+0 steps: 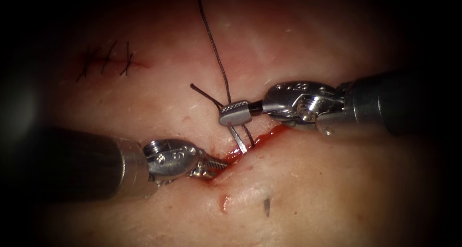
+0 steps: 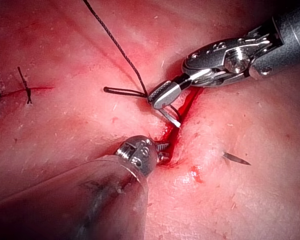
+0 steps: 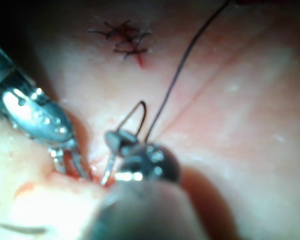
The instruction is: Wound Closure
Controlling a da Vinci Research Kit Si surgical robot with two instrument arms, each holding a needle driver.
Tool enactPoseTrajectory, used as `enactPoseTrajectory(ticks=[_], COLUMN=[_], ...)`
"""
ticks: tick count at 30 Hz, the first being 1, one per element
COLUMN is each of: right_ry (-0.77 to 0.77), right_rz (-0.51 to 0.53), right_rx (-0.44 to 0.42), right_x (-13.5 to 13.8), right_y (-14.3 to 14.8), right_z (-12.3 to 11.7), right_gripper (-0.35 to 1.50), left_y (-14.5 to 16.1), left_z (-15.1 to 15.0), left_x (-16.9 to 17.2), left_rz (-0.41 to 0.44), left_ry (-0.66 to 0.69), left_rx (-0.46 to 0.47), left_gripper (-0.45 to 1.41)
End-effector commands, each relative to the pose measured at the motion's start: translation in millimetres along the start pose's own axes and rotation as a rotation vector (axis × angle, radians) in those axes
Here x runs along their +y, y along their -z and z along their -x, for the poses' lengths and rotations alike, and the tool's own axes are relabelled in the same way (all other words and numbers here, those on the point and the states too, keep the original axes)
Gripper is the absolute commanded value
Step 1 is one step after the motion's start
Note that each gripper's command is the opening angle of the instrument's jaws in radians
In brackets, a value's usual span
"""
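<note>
A: Needle (image 1: 239, 142) status?
B: right tool (image 1: 234, 113) pinches it near the thread (image 1: 214, 47) end, tip out through the skin on the near side of the cut (image 1: 260, 140).
A: left tool (image 1: 211, 167)?
B: jaws spread a bit, holding nothing, tips in the cut's left end.

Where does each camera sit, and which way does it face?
Endoscope view: above and in front of the cut; left tool enters from the left, right tool from the right, shut on the needle.
Left wrist view: near the left arm's wrist, along its shaft to its own jaws at the cut; right tool opposite.
Right wrist view: near the right wrist, along its shaft; left tool alongside.
All three share the thread and the old stitches.
</note>
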Motion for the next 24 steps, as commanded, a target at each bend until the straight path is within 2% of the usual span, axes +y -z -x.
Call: enactPoseTrajectory(ticks=[1, 7, 11, 15, 18, 24], right_ry=[-0.002, -0.036, -0.255, -0.357, -0.472, -0.542], right_rz=[0.0, -0.001, -0.034, -0.05, -0.096, -0.151], right_rx=[0.003, 0.003, -0.031, -0.049, -0.117, -0.203], right_x=[-0.1, -0.1, -0.6, -0.9, -1.6, -3.9], right_y=[-0.8, -1.1, -0.5, -0.4, -0.9, -1.0], right_z=[0.3, 0.4, 1.2, 1.6, 2.5, 3.3], right_gripper=[-0.35, -0.35, -0.35, -0.35, -0.35, -0.35], left_y=[-1.2, -1.1, -1.1, -1.1, -1.1, -1.0], left_z=[0.6, 0.6, 0.6, 0.6, 0.6, 0.6], left_x=[0.4, 0.3, 0.3, 0.3, 0.3, 0.4], left_rz=[0.004, 0.004, 0.005, 0.005, 0.005, 0.006], left_ry=[0.003, 0.003, -0.003, -0.003, -0.003, -0.003], left_rx=[0.0, 0.0, 0.0, 0.0, 0.0, 0.0], left_gripper=[0.47, 0.45, 0.45, 0.45, 0.45, 0.45])
